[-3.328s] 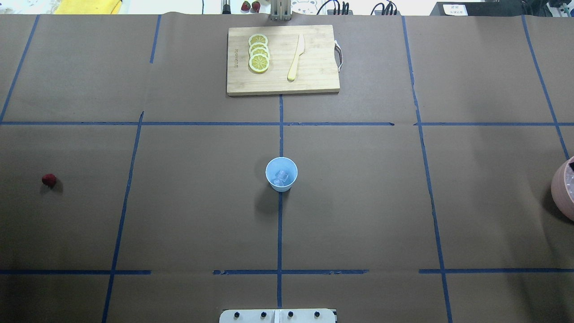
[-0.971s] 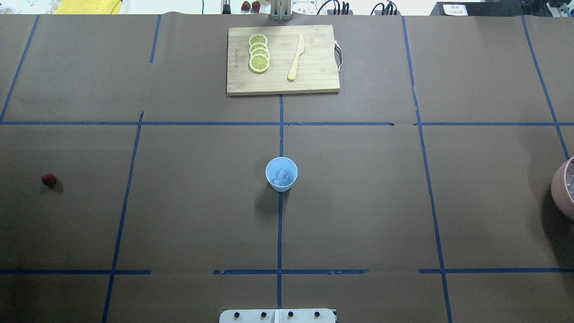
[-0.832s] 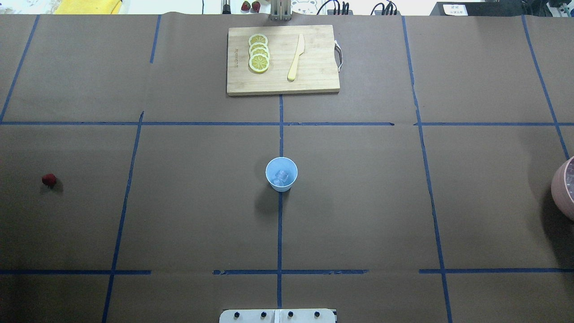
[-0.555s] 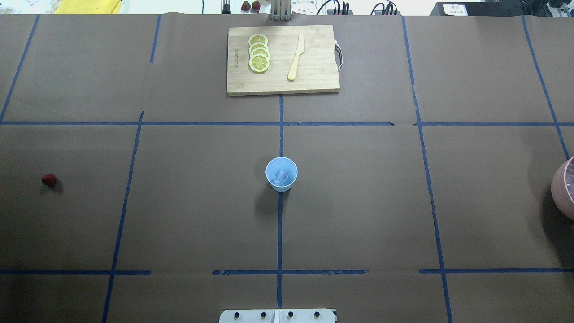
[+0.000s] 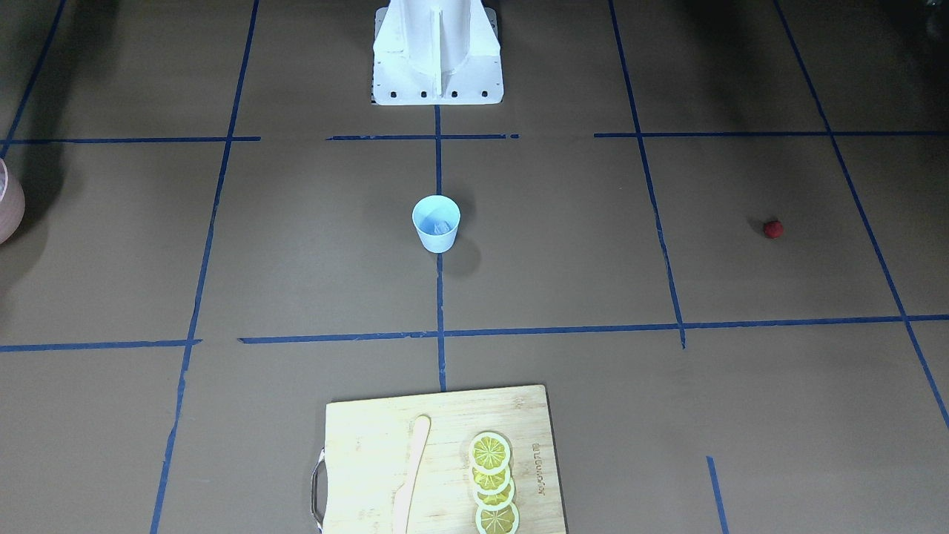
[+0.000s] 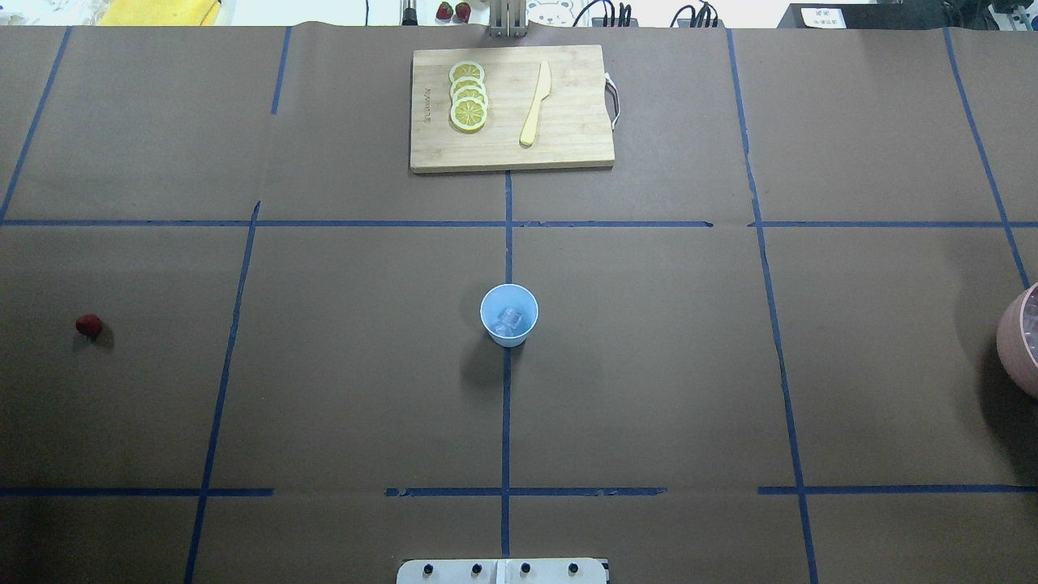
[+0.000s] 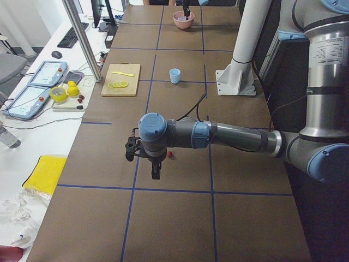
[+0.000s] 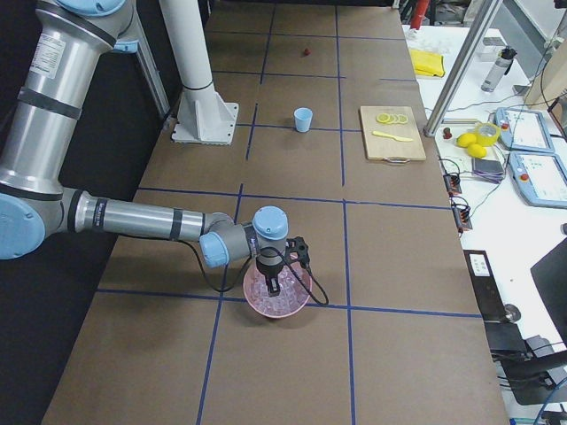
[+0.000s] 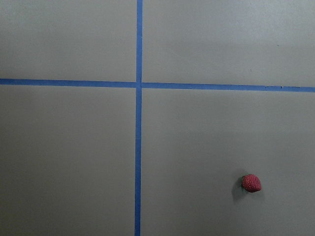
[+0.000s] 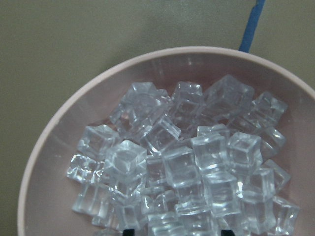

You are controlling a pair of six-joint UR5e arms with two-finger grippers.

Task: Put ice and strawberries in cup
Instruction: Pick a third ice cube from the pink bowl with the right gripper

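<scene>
The pale blue cup (image 6: 508,315) stands upright mid-table, also in the front view (image 5: 436,222). A clear ice cube (image 6: 508,320) lies inside it. The dark-red strawberry (image 6: 88,326) lies on the table at the far left and shows in the left wrist view (image 9: 251,183). My left gripper (image 7: 155,172) hangs above the table close beside the strawberry (image 7: 170,155); I cannot tell if it is open. My right gripper (image 8: 273,285) hovers over the pink bowl (image 8: 266,312) of ice cubes (image 10: 182,167), its two dark tips apart at the wrist view's lower edge (image 10: 177,232).
A wooden cutting board (image 6: 568,122) at the table's far side carries lemon slices (image 6: 468,96) and a wooden knife (image 6: 535,105). The pink bowl (image 6: 1020,341) sits at the right edge. The robot base (image 5: 437,52) is at the near edge.
A dark gripper tip that showed at the pink bowl's edge 3.3 s ago has left the overhead view. The cup, ice and strawberry have not moved.
</scene>
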